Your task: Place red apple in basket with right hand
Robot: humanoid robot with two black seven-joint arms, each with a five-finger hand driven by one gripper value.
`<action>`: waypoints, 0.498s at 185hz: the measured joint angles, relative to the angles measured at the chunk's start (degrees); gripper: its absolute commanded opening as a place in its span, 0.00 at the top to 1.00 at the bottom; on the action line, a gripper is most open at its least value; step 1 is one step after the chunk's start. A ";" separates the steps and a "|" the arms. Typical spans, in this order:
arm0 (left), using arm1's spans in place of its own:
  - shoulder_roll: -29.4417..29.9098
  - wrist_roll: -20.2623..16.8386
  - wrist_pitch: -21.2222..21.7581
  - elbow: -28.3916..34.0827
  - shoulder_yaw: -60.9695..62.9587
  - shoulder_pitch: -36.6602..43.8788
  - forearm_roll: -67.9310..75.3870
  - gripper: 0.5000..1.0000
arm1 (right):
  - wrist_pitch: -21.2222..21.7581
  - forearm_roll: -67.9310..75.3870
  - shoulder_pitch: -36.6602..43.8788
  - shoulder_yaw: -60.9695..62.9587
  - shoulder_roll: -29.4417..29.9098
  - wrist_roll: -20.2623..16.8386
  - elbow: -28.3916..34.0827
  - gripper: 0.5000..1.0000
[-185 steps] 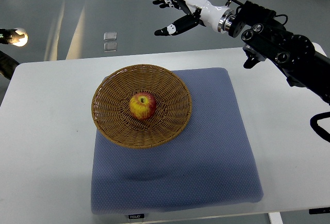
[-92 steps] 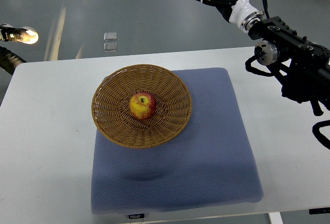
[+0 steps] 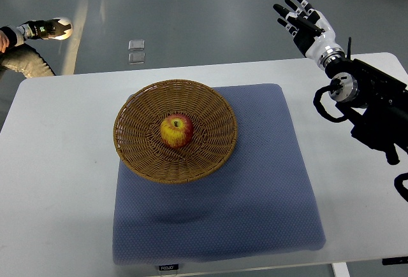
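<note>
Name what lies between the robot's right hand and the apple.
In the top view, between the right hand and the apple: bare table, blue mat and the basket wall.

One red and yellow apple, one round woven wicker basket, one square blue-grey padded mat and one white rectangular table. One white and black robot hand on one black arm. Two small clear square tiles on the grey floor. One person's shoe at the upper left corner
</note>
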 measured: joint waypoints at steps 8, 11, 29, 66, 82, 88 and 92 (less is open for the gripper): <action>0.00 0.00 0.00 0.00 0.00 -0.01 0.00 0.00 | 0.00 1.33 -0.12 0.00 -0.16 -0.01 0.00 0.16; 0.00 0.00 0.00 0.00 0.00 0.00 0.00 0.00 | 0.00 1.74 -0.19 0.01 -0.20 -0.01 0.00 0.16; 0.00 0.00 0.00 0.00 0.00 -0.03 0.00 0.00 | 0.00 3.06 -0.72 0.07 -0.31 0.28 -0.01 0.15; 0.00 0.00 0.00 0.00 0.00 -0.02 0.00 0.00 | 0.16 3.30 -2.63 4.32 -0.68 0.75 -0.33 0.15; 0.00 0.00 0.00 0.00 0.00 -0.02 0.00 0.00 | 0.09 2.94 -3.13 5.52 -0.75 0.77 -0.35 0.15; 0.00 0.00 0.00 0.00 0.00 -0.02 0.00 0.00 | 0.08 2.77 -3.22 5.68 -0.79 0.77 -0.35 0.15; 0.00 0.00 0.00 0.00 0.00 -0.02 0.00 0.00 | 0.08 2.67 -3.27 5.73 -0.81 0.77 -0.36 0.15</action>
